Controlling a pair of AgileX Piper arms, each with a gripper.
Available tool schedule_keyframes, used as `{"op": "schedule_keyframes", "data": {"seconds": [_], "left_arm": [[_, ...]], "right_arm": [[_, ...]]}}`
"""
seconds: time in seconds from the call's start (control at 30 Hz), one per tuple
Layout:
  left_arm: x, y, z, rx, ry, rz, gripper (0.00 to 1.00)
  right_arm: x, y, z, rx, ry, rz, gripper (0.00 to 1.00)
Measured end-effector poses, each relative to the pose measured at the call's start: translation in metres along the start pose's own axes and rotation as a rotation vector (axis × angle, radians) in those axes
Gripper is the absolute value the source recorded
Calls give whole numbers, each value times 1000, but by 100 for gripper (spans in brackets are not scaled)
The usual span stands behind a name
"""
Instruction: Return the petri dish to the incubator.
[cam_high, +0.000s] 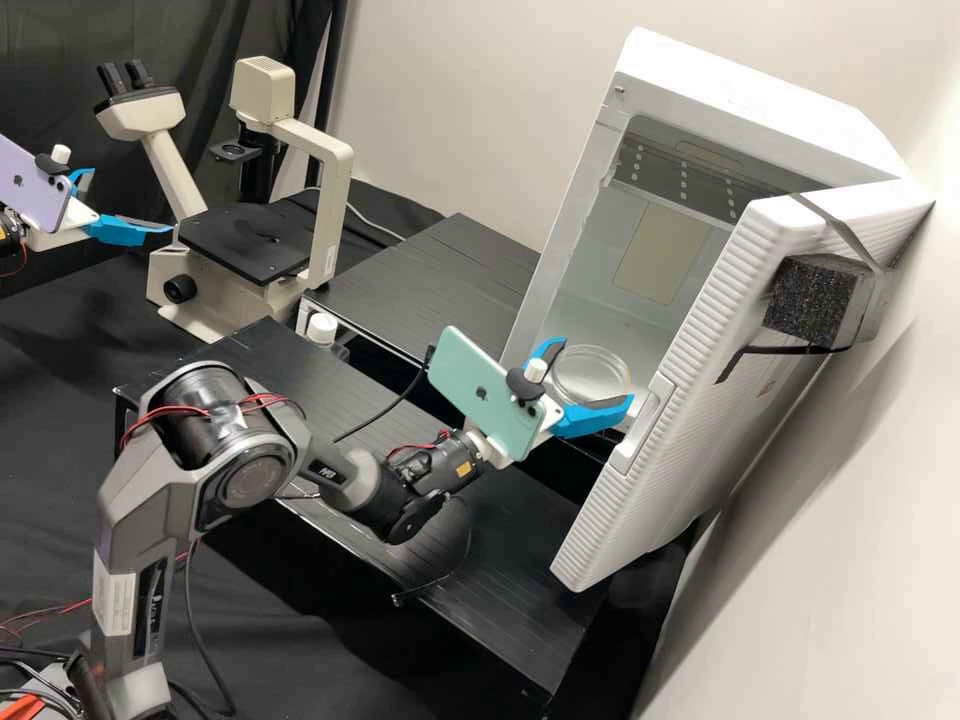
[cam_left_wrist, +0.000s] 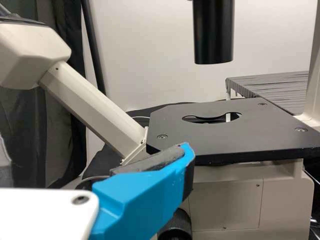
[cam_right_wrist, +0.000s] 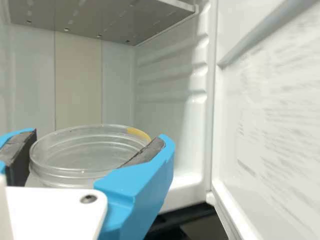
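Just at the front edge of the white incubator (cam_high: 740, 95), a clear petri dish (cam_high: 598, 368) is pinched by the right gripper (cam_high: 595, 374). Near the edge of the microscope's stage (cam_high: 240, 245), the left gripper (cam_high: 131, 200) is held with jaws spread. The black bench (cam_high: 60, 330) is backed by a pale wall (cam_high: 450, 100) and dark curtain (cam_high: 50, 60).

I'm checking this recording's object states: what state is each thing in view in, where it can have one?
Right gripper, shut on the petri dish
Petri dish, held at the incubator's opening; cannot tell whether lidded
Left gripper, open
Incubator door, open
Small bottle's white cap, on
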Motion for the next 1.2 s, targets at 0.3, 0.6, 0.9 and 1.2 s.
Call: {"op": "schedule_keyframes", "data": {"seconds": [0.3,0.6,0.9,1.2], "left_arm": [[0,0,0,0,0,0,100],[0,0,0,0,0,0,100],[0,0,0,0,0,0,100],[0,0,0,0,0,0,100]], "right_arm": [[47,-5,9,4,-21,-16,0],[76,-31,19,19,-77,-109,0],[95,-50,31,-7,-117,-165,0],[108,-55,34,-4,-106,-153,0]]}}
